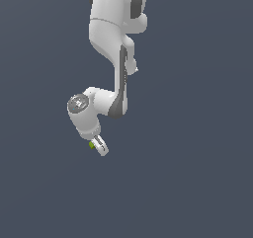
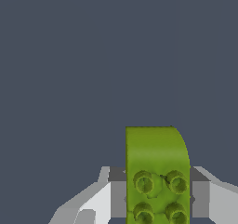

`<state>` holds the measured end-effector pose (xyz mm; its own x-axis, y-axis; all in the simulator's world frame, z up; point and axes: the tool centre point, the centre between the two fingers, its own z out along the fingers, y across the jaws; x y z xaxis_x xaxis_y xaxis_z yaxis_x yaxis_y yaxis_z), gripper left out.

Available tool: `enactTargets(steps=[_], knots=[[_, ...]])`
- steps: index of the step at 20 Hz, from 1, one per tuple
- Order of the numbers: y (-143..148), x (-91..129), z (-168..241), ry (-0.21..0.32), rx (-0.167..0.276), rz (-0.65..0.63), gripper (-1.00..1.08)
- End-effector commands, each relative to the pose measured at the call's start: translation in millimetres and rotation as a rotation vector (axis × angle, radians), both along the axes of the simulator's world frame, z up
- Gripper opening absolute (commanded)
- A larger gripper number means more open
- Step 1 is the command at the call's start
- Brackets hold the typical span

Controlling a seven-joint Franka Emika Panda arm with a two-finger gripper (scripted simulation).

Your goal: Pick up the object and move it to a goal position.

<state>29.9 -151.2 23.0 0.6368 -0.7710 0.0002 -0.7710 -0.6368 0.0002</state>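
End effector (image 1: 99,146) seemingly grips studded block (image 2: 157,176).

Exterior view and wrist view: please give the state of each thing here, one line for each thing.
yellow-green block: held between the gripper fingers, studs visible in the wrist view.
gripper: shut on the block.
robot arm: bent, the gripper pointing down.

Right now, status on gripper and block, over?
Gripper shut on yellow-green block. Block sits between the fingers, studs visible in wrist view. Nothing else in sight around it.
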Motion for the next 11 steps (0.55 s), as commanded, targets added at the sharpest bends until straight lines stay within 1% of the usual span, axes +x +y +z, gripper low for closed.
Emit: enactTargets(steps=[1,6,11], knots=[[-7,8,1,0.000,0.000,0.001,-1.00],[-16,16,2,0.000,0.000,0.001,-1.00],[-18,19,2,0.000,0.000,0.001,-1.00]])
